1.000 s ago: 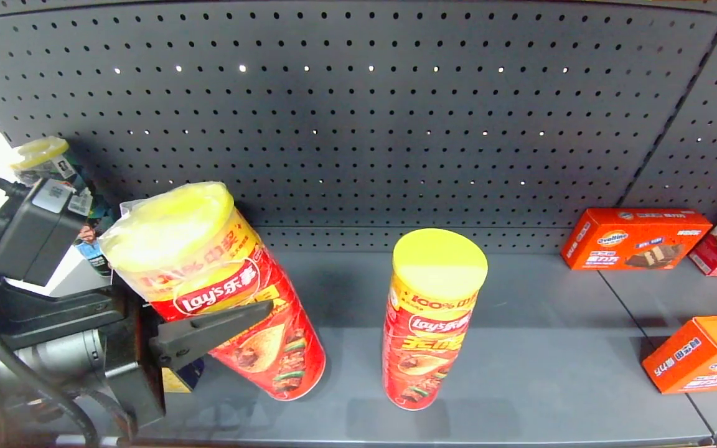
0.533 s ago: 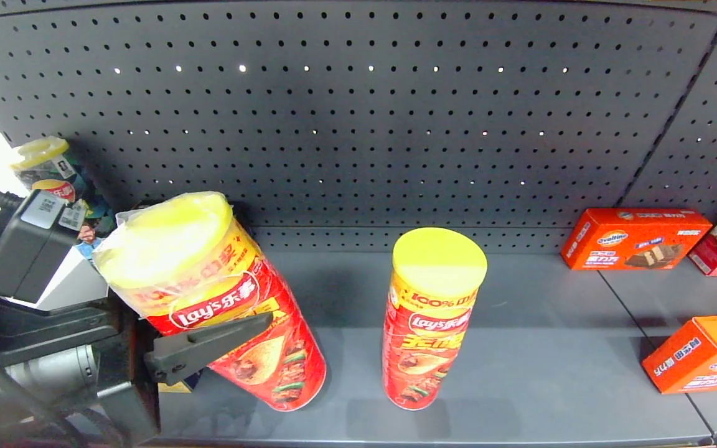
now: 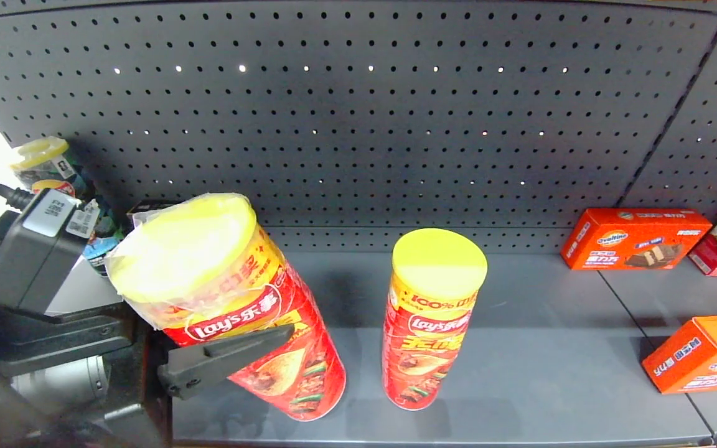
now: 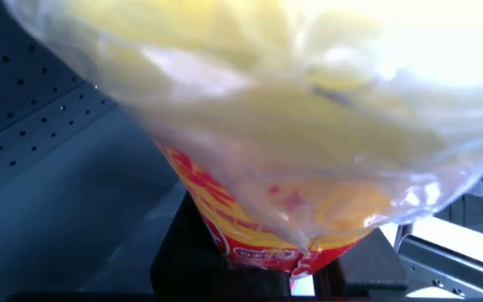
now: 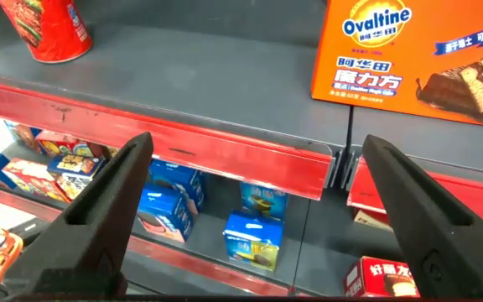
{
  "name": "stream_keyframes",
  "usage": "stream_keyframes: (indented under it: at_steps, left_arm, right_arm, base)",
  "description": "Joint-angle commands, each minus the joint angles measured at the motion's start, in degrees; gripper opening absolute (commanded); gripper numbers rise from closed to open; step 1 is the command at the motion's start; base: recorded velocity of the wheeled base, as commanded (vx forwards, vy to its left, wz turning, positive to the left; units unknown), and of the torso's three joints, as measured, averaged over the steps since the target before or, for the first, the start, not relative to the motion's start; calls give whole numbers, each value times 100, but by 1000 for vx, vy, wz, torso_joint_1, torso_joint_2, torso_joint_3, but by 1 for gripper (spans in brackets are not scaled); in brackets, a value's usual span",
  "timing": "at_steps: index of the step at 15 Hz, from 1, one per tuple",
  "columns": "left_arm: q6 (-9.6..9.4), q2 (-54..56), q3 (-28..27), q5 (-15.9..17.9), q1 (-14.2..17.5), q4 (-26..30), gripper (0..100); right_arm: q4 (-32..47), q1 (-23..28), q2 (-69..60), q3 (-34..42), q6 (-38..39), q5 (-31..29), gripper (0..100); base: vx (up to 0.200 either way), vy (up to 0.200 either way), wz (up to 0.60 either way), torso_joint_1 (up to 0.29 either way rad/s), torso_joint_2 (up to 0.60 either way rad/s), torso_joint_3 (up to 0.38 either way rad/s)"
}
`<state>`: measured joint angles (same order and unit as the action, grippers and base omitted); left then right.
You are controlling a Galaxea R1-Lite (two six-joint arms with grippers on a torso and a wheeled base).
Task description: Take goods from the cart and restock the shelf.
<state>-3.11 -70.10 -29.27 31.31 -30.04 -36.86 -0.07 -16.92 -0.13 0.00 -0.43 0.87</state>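
The left gripper [image 3: 259, 339] is clamped around the middle of a tall red cardboard crisp tube with a yellow plastic lid and loose clear film over its top, the held canister [image 3: 240, 305]. One black finger crosses the tube's front and the other is hidden behind it. The right gripper [image 5: 258, 143] hangs open and empty, below the red front rail [image 5: 183, 126] of the dark grey metal shelf [image 3: 551, 361].

The held canister is tilted, with its lid leaning toward the shelf's left end. Its base seems to hang above the shelf, left of centre. The step in hand, I judge, is standing this tube up. Doing it well means lowering it and pivoting it on its base rim until the lid is level. The squeeze belongs on the rigid cardboard wall, not on the film [image 4: 292, 126], which looks wrinkled, slack and slippery. The gripper should open only once the whole round base sits flat, since a tall narrow cylinder topples easily on smooth painted steel.

It should also stay apart from the second canister [image 3: 427, 323], a matching red tube with a bare yellow lid, upright near the shelf's middle and just beside it.

Farther off, toward the right end, lie glossy flat-sided orange cardboard boxes [image 3: 635, 238]. Behind everything stands the perforated grey back panel [image 3: 358, 124].
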Motion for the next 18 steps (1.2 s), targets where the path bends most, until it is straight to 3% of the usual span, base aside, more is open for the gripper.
stream_keyframes:
  at_steps: [1, 3, 5, 8, 11, 14, 15, 18]
  left_arm:
    - [3, -101, -114, -2, 33, 13, 0]
    - [30, -268, -167, -54, 112, 13, 0]
    - [21, -320, -193, 77, 587, 4, 0]
    - [30, -496, -448, 16, 833, -40, 0]
    - [82, -672, -694, 16, 833, 13, 0]
    - [82, -1340, -1573, -10, 877, 250, 0]
    - [21, -1454, -1872, -10, 815, 478, 0]
    - [-463, -1762, -2470, -19, 780, 1217, 0]
  right_arm:
    - [-1, -4, 13, 0, -1, 1, 100]
    - [-1, -4, 13, 0, -1, 1, 100]
    - [-1, -4, 13, 0, -1, 1, 100]
    - [-1, -4, 13, 0, -1, 1, 100]
    - [-1, -4, 13, 0, -1, 1, 100]
    - [-1, -4, 13, 0, -1, 1, 100]
    - [-1, -4, 13, 0, -1, 1, 100]
    - [-1, -4, 13, 0, -1, 1, 100]
  base:
    - [0, 0, 0, 0, 0, 0]
    - [0, 0, 0, 0, 0, 0]
    - [0, 0, 0, 0, 0, 0]
    - [0, 0, 0, 0, 0, 0]
    - [0, 0, 0, 0, 0, 0]
    - [0, 0, 0, 0, 0, 0]
    - [0, 0, 0, 0, 0, 0]
    - [0, 0, 0, 0, 0, 0]
